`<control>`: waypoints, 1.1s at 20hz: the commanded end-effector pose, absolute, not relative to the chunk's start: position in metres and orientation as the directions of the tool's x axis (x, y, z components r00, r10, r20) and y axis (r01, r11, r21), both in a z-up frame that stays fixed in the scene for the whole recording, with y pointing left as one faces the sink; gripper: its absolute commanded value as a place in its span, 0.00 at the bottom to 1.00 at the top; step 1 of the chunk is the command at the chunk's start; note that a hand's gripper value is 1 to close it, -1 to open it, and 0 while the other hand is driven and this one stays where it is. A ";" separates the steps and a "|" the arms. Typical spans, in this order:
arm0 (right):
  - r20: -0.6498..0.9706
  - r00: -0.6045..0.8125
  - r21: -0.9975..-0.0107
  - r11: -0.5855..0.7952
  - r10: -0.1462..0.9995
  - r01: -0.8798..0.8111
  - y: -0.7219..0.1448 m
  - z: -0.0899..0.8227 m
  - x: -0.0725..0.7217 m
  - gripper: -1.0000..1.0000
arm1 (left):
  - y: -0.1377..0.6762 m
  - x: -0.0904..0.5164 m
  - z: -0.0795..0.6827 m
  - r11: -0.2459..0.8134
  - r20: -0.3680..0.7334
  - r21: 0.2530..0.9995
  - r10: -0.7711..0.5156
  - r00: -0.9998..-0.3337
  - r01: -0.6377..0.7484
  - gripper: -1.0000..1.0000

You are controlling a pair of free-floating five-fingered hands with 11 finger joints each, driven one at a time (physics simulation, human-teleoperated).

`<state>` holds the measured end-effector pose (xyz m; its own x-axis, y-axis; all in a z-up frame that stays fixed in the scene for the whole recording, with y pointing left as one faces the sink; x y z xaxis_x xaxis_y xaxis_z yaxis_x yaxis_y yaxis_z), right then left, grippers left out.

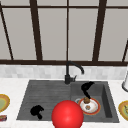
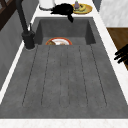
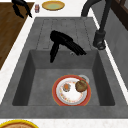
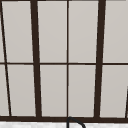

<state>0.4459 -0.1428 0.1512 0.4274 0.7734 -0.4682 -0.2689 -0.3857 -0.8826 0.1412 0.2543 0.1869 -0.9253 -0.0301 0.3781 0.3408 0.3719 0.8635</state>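
Our right hand (image 1: 86, 88) hangs over the sink basin (image 3: 40, 82), above the red-rimmed plate (image 1: 94, 109). In the right side view it (image 3: 60, 40) holds nothing: its fingers (image 3: 76, 48) stretch straight and close together toward the black faucet (image 3: 100, 37), and its thumb points down. Our left hand (image 1: 36, 110) hovers at the front edge of the grooved drainboard (image 2: 62, 75), fingers loosely curled around nothing.

A large red ball (image 1: 67, 115) fills the foreground of the front view. The basin holds the plate (image 3: 60, 98), which lies flat on its floor beside the drain. On the plate sit a round brown food item (image 3: 81, 85) and a smaller orange piece (image 3: 66, 87), apart.
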 end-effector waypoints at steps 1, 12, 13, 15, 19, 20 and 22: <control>-0.370 0.410 -0.923 -0.281 0.834 -0.262 -0.145 0.156 0.428 0.00 | 0.254 0.141 0.187 0.372 0.378 0.863 -0.030 -0.925 0.341 0.50; -0.200 0.393 -0.956 -0.092 0.897 -0.278 -0.149 0.169 0.371 0.00 | 0.254 0.141 0.187 0.372 0.378 0.863 -0.030 -0.925 0.341 0.50; -0.183 0.391 -0.959 -0.076 0.902 -0.274 -0.149 0.171 0.366 0.00 | 0.254 0.141 0.187 0.372 0.378 0.863 -0.030 -0.925 0.341 0.50; -0.160 0.391 -0.961 -0.052 0.907 -0.272 -0.149 0.177 0.356 0.00 | 0.254 0.141 0.187 0.372 0.378 0.863 -0.030 -0.925 0.341 0.50; -0.115 0.375 -0.961 -0.008 0.920 -0.275 -0.152 0.197 0.334 0.00 | 0.254 0.141 0.187 0.372 0.378 0.863 -0.030 -0.925 0.341 0.50; -0.103 0.371 -0.962 0.002 0.923 -0.272 -0.153 0.202 0.329 0.00 | 0.254 0.141 0.187 0.372 0.378 0.863 -0.030 -0.925 0.341 0.50; -0.077 0.357 -0.962 0.025 0.931 -0.273 -0.155 0.212 0.321 0.00 | 0.254 0.141 0.187 0.372 0.378 0.863 -0.030 -0.925 0.341 0.50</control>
